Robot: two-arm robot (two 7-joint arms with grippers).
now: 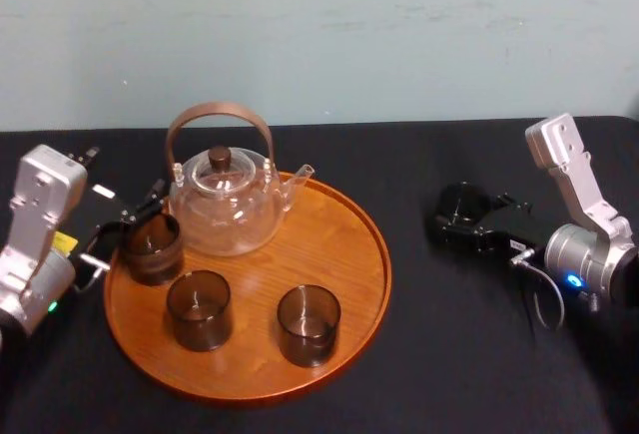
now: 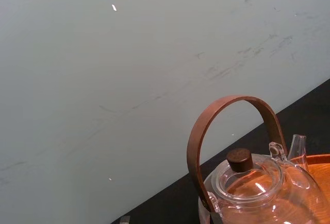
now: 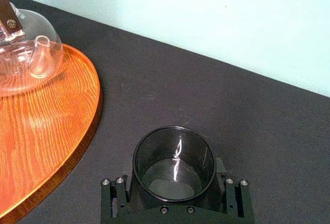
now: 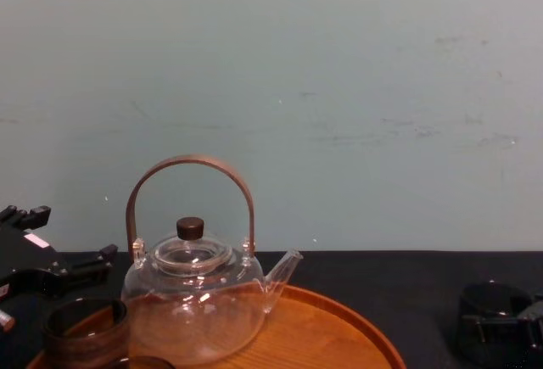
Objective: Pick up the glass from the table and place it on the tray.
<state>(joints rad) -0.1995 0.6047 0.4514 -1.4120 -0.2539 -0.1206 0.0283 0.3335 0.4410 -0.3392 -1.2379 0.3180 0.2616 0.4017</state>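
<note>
1. Black-clothed table (image 1: 449, 364) across the lower head view, bearing a round wooden tray (image 1: 339, 244) at centre left.
2. On the tray: clear teapot (image 1: 225, 210) toward the upper left, second glass (image 1: 152, 247) at the left rim, third glass (image 1: 199, 309) and fourth glass (image 1: 309, 325) side by side lower down.
3. At centre right of the head view, on bare cloth near the tray's right rim but apart from it: glass (image 1: 462, 202), dark against the dark right gripper (image 1: 456, 215) and hard to separate from it there.
4. Settled by the right wrist view: glass upright at lower centre, hugged on both sides by the black fingers (image 3: 220, 171) with no gap to see, so clenched on the glass; tray edge at the left of that frame, teapot spout at upper left.
5. Left gripper (image 1: 135, 219) at the left edge of the head view, just beside the second glass; released.
6. Left wrist view: brown arched handle and knobbed lid of the teapot at lower right, pale wall (image 2: 103, 80) behind.
7. Chest view, from the side: teapot at lower left with its handle standing tall, second glass low beside it, left gripper at the far left edge, right gripper a dark lump in the lower right corner.
</note>
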